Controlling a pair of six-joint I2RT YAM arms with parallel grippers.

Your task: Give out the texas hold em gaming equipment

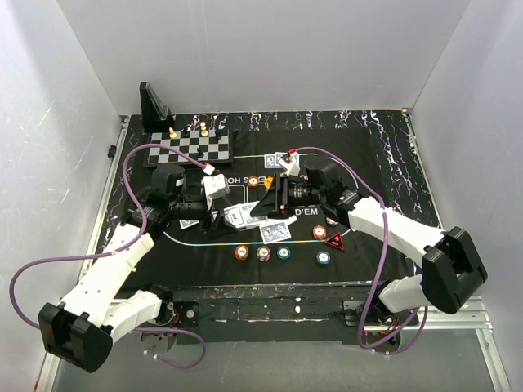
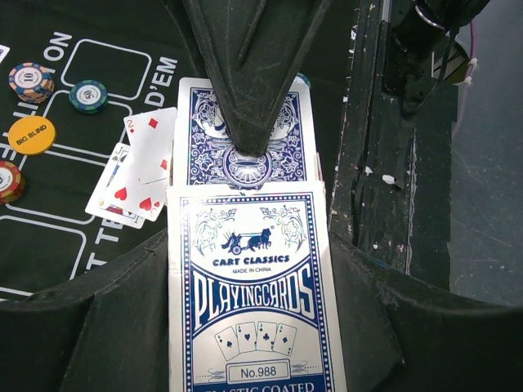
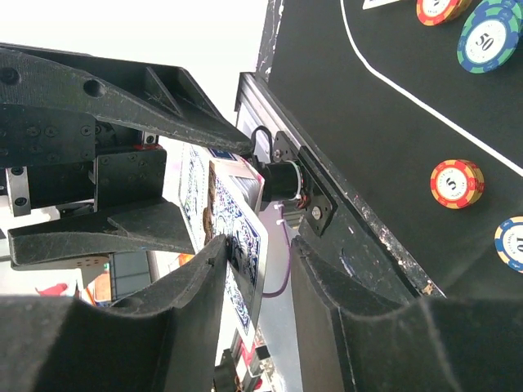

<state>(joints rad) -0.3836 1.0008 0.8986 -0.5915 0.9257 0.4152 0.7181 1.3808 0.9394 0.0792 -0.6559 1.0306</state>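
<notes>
My left gripper (image 1: 208,198) is shut on a blue-and-white playing-card box (image 2: 253,294), held above the mat. A blue-backed card (image 2: 245,135) sticks out of the box's far end. My right gripper (image 1: 268,202) reaches in from the right. One of its fingers (image 2: 249,73) lies on that card's back. In the right wrist view the card (image 3: 245,245) rests against one finger with a visible gap to the other; the gripper (image 3: 257,253) is open around it. Face-up cards (image 1: 242,216) and several poker chips (image 1: 263,252) lie on the black mat.
A chessboard with pieces (image 1: 192,147) and a black stand (image 1: 154,106) sit at the back left. A yellow Big Blind disc (image 2: 31,135), a red triangular marker (image 1: 336,242) and more chips (image 3: 455,183) lie on the mat. White walls enclose the table.
</notes>
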